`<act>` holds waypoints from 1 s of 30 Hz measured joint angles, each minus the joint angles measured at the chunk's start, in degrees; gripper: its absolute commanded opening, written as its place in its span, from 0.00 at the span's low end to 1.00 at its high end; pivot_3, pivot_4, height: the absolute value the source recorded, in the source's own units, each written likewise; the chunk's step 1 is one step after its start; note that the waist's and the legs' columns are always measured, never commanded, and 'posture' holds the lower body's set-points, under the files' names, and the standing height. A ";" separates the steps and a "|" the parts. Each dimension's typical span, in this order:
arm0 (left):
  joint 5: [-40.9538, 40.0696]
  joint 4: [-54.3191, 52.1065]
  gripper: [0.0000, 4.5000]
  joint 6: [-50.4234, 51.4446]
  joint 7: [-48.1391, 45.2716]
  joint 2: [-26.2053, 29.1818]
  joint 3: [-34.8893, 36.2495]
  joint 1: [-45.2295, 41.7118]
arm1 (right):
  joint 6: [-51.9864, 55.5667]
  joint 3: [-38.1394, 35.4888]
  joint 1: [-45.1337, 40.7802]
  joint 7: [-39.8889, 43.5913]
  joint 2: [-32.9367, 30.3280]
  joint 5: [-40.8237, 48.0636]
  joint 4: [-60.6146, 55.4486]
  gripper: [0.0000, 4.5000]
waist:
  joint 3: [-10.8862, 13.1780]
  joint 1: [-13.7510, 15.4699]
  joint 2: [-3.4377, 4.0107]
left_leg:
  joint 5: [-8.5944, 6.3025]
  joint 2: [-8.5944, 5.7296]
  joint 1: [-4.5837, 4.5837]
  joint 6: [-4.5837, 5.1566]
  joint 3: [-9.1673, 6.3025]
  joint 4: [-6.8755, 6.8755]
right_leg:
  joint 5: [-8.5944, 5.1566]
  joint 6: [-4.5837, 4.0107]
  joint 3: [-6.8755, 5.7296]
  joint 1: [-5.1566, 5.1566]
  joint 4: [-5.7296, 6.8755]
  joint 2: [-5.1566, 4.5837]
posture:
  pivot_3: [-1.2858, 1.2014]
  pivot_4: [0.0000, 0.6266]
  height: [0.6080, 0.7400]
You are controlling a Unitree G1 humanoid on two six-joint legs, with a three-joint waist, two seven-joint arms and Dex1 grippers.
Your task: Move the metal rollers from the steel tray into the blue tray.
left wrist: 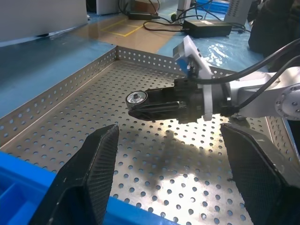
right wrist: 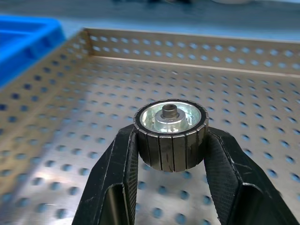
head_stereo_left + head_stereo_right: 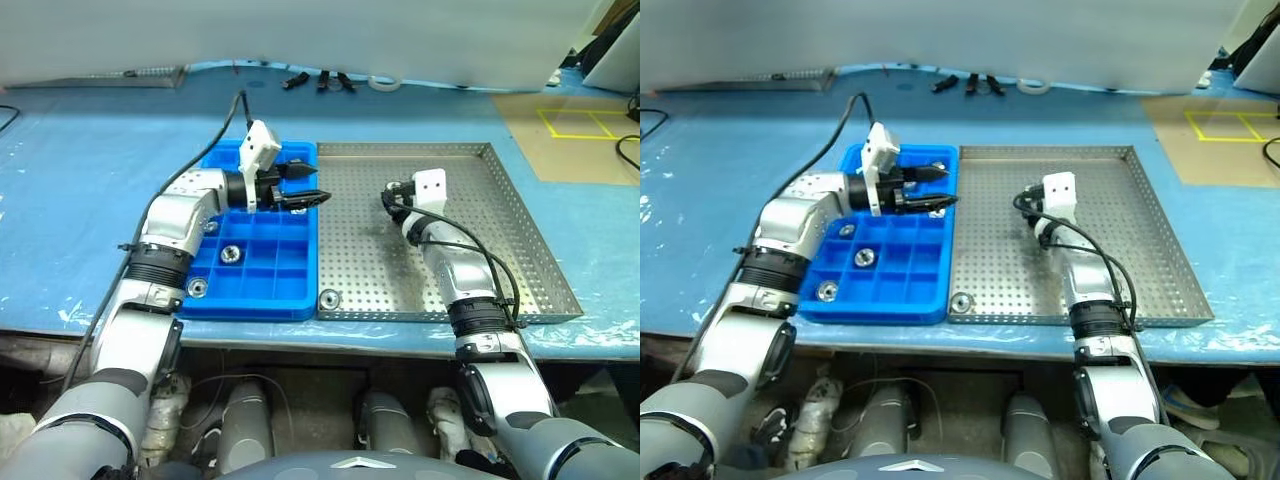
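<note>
Now right gripper (image 2: 171,140) clamps roller (image 2: 170,136) above steel tray (image 2: 70,117); left gripper (image 1: 173,178) spread wide, blue-covered table (image 3: 90,170)

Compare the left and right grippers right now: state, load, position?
The left gripper is open and holds nothing; the right gripper is shut on a metal roller. The left hovers at the blue tray's far end, pointing toward the steel tray; the right is over the steel tray's perforated floor. Both have two black fingers.

My right end effector (image 3: 392,196) is hidden behind its own wrist in the head views; small dark items (image 3: 320,80) on the far surface (image 3: 90,150) are too small to identify.
</note>
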 measured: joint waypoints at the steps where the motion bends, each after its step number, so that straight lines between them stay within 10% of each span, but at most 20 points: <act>1: -0.49 -1.04 0.81 0.27 -0.51 1.02 0.28 0.46 | 1.50 0.91 0.24 1.94 -0.31 0.52 -2.29 0.37 | 0.00 0.01 0.00 | 0.01 -0.01 0.01 -0.01 0.00 -0.05 | 0.00 0.00 0.00 -0.01 -0.02 0.00 | 0.48 0.24 1.00; 11: -3.52 -13.18 0.81 6.37 1.54 11.31 6.74 11.82 | 11.98 8.65 -0.91 18.34 -2.73 4.70 -15.31 0.37 | 0.01 1.84 0.01 | 0.25 0.05 0.05 -0.41 -0.02 -0.79 | -0.01 -0.01 -0.08 -0.26 -0.20 0.01 | 0.57 0.24 1.00; 30: -11.71 -35.75 0.81 17.10 17.02 14.67 19.12 34.63 | 13.98 15.14 -3.61 32.02 -1.01 6.45 -12.96 0.37 | 0.00 7.87 0.01 | 0.45 0.09 -0.06 -0.74 -0.24 -0.99 | -0.07 -0.05 -0.12 -0.52 0.05 0.07 | 0.64 0.24 1.00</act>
